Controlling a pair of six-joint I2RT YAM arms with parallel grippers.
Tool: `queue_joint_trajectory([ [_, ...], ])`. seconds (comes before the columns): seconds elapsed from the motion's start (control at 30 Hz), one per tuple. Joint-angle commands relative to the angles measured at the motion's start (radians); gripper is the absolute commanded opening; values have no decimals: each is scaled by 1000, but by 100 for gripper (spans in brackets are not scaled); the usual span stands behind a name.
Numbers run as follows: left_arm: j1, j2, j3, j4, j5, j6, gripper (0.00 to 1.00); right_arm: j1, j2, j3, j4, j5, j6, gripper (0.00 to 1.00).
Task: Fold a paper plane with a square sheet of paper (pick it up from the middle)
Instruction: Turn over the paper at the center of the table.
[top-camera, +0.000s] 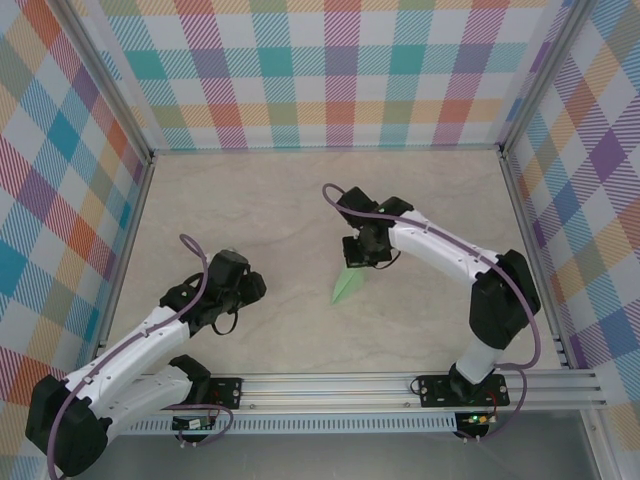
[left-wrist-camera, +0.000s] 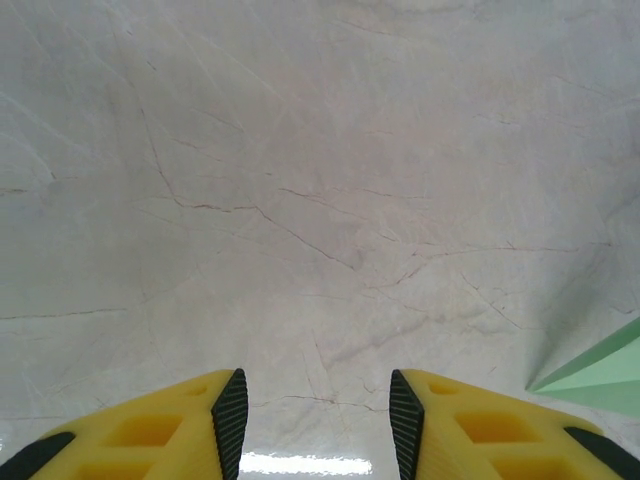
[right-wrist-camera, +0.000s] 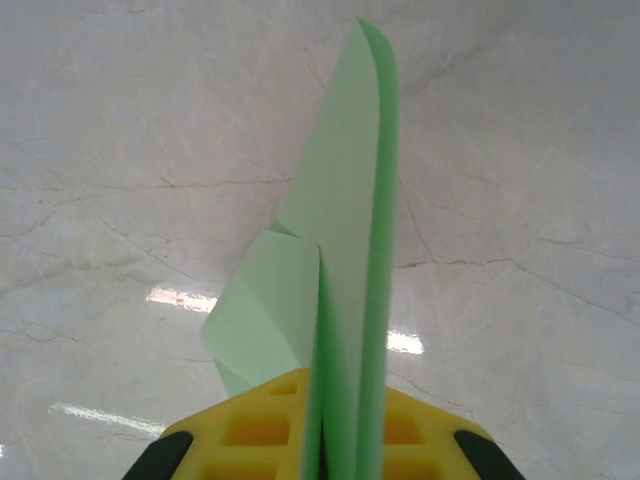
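Right tool pinches paper plane edge-on; left tool parted, empty.

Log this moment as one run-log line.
left gripper: open, empty | right gripper: shut on paper plane | paper plane: folded narrow, apart from left gripper

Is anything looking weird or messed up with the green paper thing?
A little. The paper plane, pinched in the right gripper, looks lopsided: one folded flap sticks out on one side, with no matching flap seen on the other. No tears or spills show.
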Motion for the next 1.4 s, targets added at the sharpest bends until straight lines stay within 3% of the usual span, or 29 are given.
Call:
queue_joint_trajectory([
  [0.0,18,-16,-12,-34,7,-6,44,8,6,84,-129,75,-40,7],
  [0.13,26,-14,-9,-26,22,0,45,8,-28,124,-208,89,-86,6],
  [0.27,30,3,-4,-23,32,10,45,8,-17,233,-410,184,-133,7],
  [0.5,37,4,6,-37,9,12,45,62,176,371,-669,334,-110,5],
  [0.67,39,-23,28,-89,-36,9,45,122,385,472,-663,296,-57,2],
  [0.8,41,-68,31,-119,-66,8,46,167,542,662,-647,167,-12,4],
  [0.97,44,-87,16,-127,-54,-2,46,229,716,939,-639,-2,0,28],
  [1.07,45,-95,8,-124,-45,-5,46,245,707,990,-583,-105,-2,40],
  [1.17,47,-99,12,-123,-46,-2,46,243,591,871,-455,-144,-6,60],
  [1.3,47,-101,19,-122,-41,2,46,201,387,610,-238,-271,-30,68],
  [1.37,48,-101,17,-120,-37,2,46,178,292,482,-197,-242,-37,73],
])
